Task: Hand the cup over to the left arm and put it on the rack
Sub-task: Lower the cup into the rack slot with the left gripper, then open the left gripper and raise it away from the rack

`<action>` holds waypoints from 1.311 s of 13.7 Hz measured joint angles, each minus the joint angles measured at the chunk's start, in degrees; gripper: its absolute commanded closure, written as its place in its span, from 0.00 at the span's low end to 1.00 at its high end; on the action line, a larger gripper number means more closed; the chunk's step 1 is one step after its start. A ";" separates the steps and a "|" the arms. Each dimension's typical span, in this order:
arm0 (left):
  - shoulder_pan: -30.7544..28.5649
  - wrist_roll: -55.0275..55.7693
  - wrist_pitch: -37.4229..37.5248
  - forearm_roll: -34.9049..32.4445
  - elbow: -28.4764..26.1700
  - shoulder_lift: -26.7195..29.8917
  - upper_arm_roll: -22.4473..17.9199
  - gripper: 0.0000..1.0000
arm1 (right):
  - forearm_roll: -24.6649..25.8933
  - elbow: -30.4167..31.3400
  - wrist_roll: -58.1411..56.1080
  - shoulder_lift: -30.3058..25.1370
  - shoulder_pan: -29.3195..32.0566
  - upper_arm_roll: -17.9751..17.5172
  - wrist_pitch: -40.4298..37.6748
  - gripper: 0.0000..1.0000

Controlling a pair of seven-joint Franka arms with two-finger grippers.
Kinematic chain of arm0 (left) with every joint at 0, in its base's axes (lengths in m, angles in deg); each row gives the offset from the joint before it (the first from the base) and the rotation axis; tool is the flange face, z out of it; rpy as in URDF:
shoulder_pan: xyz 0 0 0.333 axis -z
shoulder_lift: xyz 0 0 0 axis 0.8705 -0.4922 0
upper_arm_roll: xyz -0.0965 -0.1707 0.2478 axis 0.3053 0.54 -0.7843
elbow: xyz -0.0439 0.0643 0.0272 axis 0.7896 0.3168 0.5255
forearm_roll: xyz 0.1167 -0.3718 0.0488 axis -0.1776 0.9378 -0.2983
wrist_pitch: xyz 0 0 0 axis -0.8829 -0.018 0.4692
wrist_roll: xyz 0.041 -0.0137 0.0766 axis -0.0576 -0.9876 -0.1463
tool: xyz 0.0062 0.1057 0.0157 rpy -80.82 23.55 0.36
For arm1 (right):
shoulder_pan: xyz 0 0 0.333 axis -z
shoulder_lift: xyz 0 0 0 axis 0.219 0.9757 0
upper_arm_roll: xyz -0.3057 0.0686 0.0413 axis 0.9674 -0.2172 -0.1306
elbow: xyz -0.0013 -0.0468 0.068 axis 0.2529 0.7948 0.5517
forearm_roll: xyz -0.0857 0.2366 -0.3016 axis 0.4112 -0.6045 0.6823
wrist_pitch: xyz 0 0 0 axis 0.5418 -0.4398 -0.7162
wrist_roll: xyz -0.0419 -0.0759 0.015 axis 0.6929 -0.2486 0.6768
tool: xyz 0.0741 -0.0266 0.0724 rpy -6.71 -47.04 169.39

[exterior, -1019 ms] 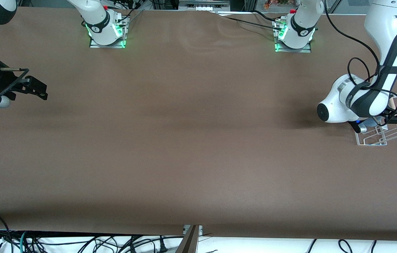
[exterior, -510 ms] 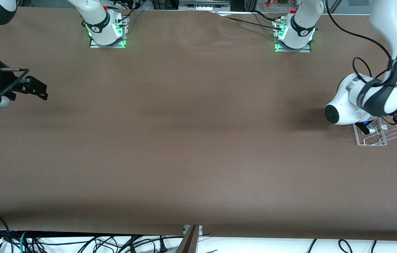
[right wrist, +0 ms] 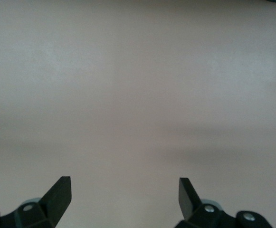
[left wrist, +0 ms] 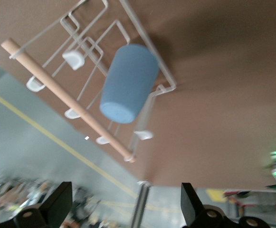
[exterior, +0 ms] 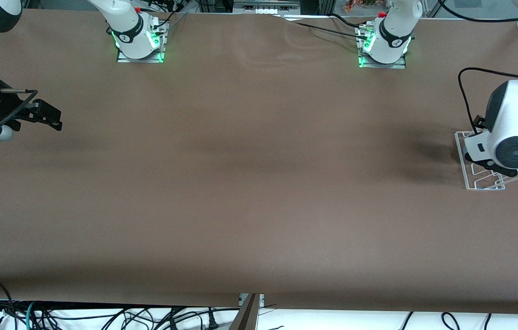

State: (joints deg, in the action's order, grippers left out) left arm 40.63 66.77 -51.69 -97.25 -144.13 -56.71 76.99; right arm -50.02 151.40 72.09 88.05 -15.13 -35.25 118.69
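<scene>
cup (left wrist: 128,83) standing upside down in the rack (left wrist: 164,78), clear of the left gripper (left wrist: 123,211) above, fingers spread. right gripper (right wrist: 123,197) waiting over bare counter (exterior: 249,183), fingers spread, empty.

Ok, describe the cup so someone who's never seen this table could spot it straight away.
Go to the left arm's end of the brown table, where a small white wire rack stands with a light wooden dowel across it. The small light-blue plastic cup stands upside down on that rack's prongs, its only solid, coloured thing.

Brown table (exterior: 259,183); tangled cables (exterior: 103,316) along near edge.
</scene>
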 measured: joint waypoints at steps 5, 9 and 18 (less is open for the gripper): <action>-0.26 2.43 1.70 26.41 10.70 1.39 0.02 0.00 | 0.00 -0.01 0.00 0.03 0.04 0.01 0.00 0.00; -0.24 7.54 0.06 35.30 14.01 3.82 2.28 0.00 | 0.00 -0.01 0.00 0.07 0.14 0.07 0.00 0.00; 14.07 11.86 -4.29 35.47 12.62 9.62 -11.78 0.00 | -0.48 -0.01 0.00 0.15 0.26 0.20 -0.01 0.00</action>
State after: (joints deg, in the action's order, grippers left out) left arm 54.71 78.63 -55.98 -61.78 -131.51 -47.10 65.21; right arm -50.50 151.39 72.09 88.20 -14.87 -35.05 118.68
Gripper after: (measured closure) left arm 0.000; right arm 0.000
